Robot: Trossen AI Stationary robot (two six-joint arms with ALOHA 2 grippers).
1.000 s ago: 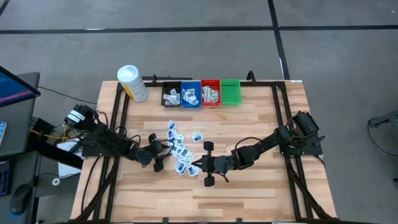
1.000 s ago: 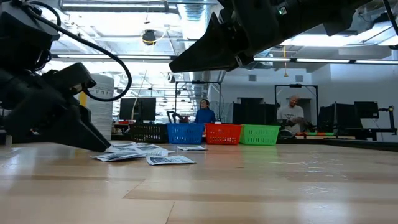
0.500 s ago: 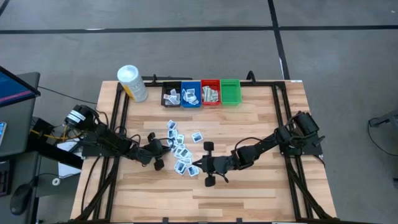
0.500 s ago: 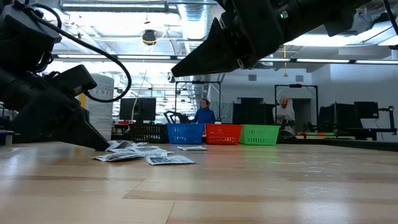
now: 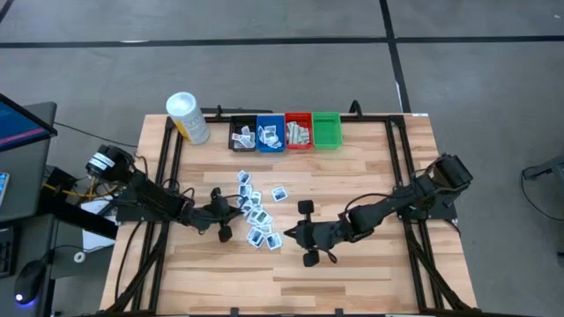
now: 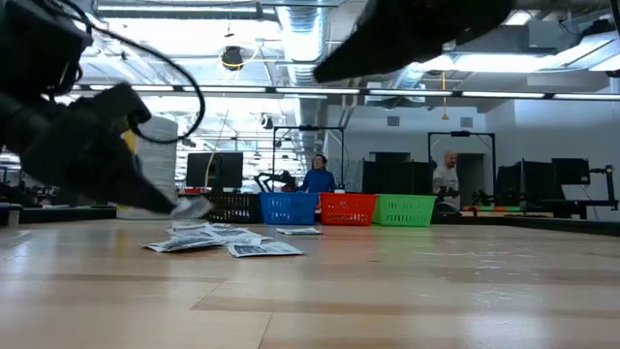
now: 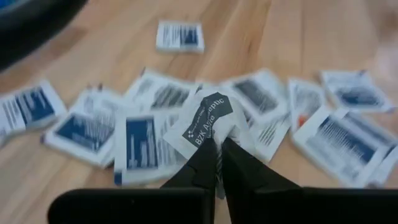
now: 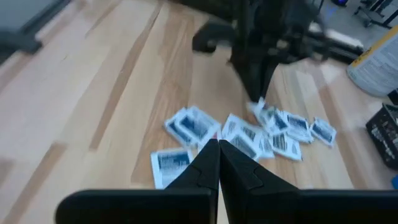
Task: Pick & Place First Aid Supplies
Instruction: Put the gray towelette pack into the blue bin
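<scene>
The first aid supplies are small white packets with blue or dark marks, lying flat in a loose pile [image 5: 256, 213] mid-table, also seen as a pile [image 6: 218, 240] in the low view. My left gripper [image 7: 217, 144] is at the pile's left edge, shut on one white packet with a dark label [image 7: 208, 117], raised just above the others. My right gripper [image 5: 287, 236] hovers at the pile's right side, shut with nothing in it [image 8: 218, 146]. More packets lie in the black bin [image 5: 242, 135], blue bin [image 5: 270, 133] and red bin [image 5: 298, 132]. My left gripper pinches the packet's lower edge [image 7: 216, 133] between its two fingertips. The fingers slant down from the table's left side. The packet stands up beyond the fingertips, slightly crumpled, lifted clear [image 6: 194, 206] of the pile and the table.
A row of four small bins stands at the far edge, the green bin [image 5: 326, 129] at its right end. A white container with a yellow band [image 5: 187, 117] stands at the far left. Bare wood lies near and right. People show in the room behind.
My left gripper has shut on one packet at the pile's left edge and raised it off the table. My right gripper, still shut, has risen and drawn back toward the table's right edge, away from the pile.
</scene>
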